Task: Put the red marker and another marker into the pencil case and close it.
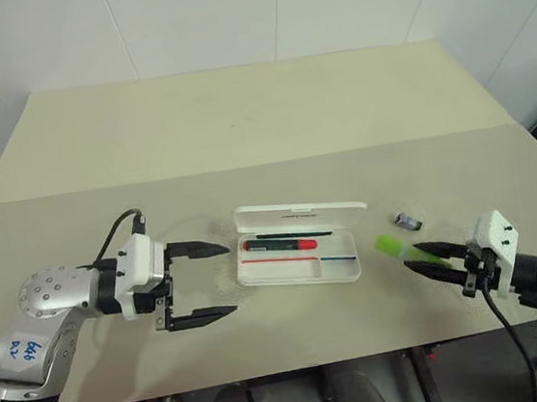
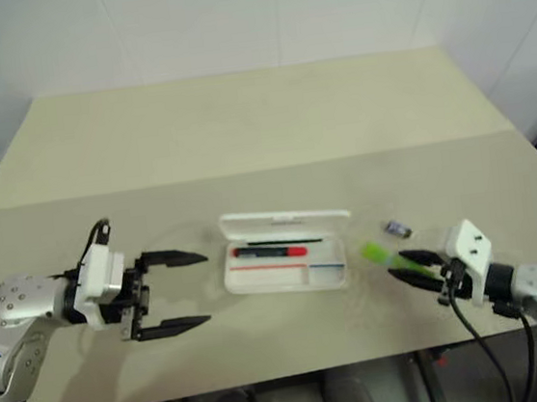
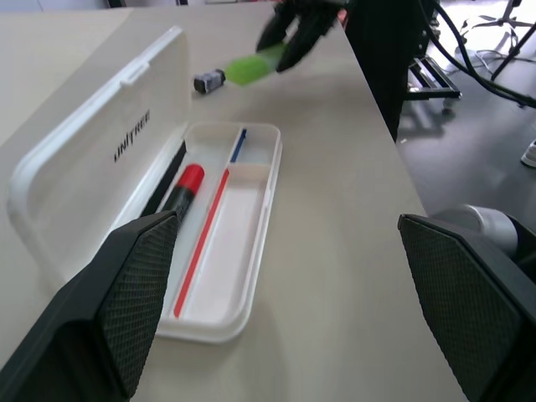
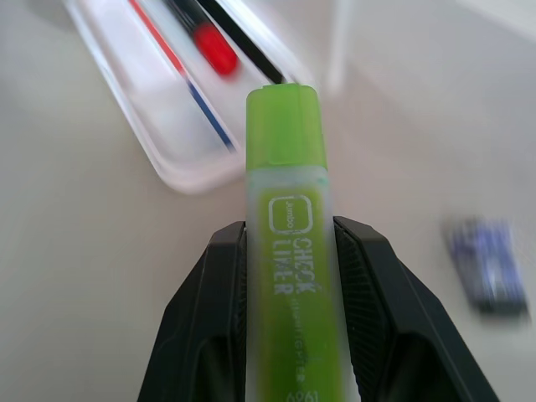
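The white pencil case (image 1: 346,269) lies open at the table's middle, lid (image 3: 100,159) raised at the far side. Inside it rests the red marker (image 1: 283,244), along the lid side. My right gripper (image 1: 436,261), to the right of the case, is shut on the lime-green highlighter (image 4: 289,251), whose green end (image 1: 388,245) points toward the case above the table. My left gripper (image 1: 210,282) stands open left of the case, nothing between its fingers (image 3: 126,293).
A small dark stubby object (image 1: 407,219) lies on the table right of the case, just beyond the highlighter. The table's front edge runs close below both grippers. A seam crosses the table behind the case.
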Tool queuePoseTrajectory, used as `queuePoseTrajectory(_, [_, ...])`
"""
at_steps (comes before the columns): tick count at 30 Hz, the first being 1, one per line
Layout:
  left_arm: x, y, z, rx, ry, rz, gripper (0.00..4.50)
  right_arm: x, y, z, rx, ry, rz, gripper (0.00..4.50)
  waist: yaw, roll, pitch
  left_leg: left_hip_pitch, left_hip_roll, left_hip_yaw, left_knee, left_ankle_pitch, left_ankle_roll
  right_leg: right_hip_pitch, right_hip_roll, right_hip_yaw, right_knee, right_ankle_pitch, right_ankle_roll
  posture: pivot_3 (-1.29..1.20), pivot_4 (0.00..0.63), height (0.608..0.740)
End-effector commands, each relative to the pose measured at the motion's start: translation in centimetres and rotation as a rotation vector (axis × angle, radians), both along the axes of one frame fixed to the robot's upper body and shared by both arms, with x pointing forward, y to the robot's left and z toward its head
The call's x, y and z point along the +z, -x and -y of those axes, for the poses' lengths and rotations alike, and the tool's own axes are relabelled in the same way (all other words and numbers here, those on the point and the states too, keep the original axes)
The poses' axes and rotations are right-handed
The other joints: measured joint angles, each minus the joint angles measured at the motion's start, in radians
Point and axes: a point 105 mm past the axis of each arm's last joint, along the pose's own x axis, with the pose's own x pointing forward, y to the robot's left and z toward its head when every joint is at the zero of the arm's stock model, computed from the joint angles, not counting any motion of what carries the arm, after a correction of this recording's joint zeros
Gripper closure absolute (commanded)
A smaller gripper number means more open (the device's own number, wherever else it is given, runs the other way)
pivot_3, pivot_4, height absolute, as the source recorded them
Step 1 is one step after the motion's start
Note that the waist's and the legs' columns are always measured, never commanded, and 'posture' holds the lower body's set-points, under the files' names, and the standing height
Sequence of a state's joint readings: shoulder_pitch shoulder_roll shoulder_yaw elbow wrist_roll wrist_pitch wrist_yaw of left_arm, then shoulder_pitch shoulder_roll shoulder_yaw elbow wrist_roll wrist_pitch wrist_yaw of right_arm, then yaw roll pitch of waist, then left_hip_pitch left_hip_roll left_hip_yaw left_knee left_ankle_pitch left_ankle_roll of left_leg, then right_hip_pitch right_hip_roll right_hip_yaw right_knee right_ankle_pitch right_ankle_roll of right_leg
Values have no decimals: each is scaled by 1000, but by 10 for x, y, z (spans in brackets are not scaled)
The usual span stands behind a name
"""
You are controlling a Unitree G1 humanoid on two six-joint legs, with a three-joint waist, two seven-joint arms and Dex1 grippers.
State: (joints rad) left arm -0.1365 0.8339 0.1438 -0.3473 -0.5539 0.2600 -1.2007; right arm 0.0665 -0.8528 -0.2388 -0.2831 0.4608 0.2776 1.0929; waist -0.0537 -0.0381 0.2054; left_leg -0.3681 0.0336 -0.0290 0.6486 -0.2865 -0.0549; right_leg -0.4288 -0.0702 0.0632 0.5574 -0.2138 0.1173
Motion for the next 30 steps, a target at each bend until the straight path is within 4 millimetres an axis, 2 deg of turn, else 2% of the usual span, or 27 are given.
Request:
queuePoseTrajectory(1, [4, 2, -8, 15, -20, 40, 0, 11, 11, -30, 164, -5, -20, 3403, 1, 0, 0, 0, 0, 0, 0, 0, 0, 0, 0, 0, 0, 0, 0, 0, 150, 740])
queuePoseTrajectory(8, [5, 0, -13, 48, -29, 49, 0, 15, 13, -70, 323, -11, -30, 3403, 0, 0, 0, 0, 0, 0, 1, 0, 0, 0, 0, 0, 0, 0, 0, 0, 150, 740])
queuePoseTrajectory(17, [6, -1, -13, 61, -37, 60, 0, 13, -17, -131, 399, -25, 22, 3403, -2, 0, 0, -1, 1, 0, 0, 0, 0, -2, 0, 0, 1, 0, -1, 0, 150, 740])
queuePoseTrajectory(30, [6, -1, -7, 64, -24, 62, 0, 9, -30, -156, 415, -30, 25, 3403, -1, 0, 0, 0, 1, 0, 0, 0, 0, -3, 0, -1, 4, 0, -1, 0, 150, 740])
